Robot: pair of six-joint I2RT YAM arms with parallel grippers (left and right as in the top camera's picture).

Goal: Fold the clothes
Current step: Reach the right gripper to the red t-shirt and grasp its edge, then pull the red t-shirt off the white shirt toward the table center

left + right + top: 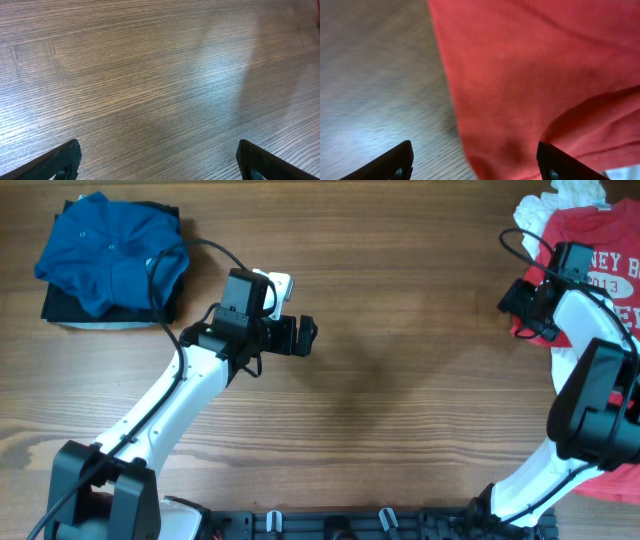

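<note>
A red T-shirt (598,260) with white print lies in a heap at the table's right edge, on top of white cloth (570,198). My right gripper (522,305) is open at the shirt's left edge; in the right wrist view (475,165) the red fabric (535,75) lies between and beyond the fingers, edge on the wood. A folded blue shirt (105,250) sits on a dark folded garment (60,305) at the far left. My left gripper (303,336) is open and empty over bare wood (160,90) near the middle.
More red cloth (620,480) shows at the right edge near the right arm's base. The arm bases stand along the front edge (330,525). A black cable (170,290) runs over the blue shirt stack.
</note>
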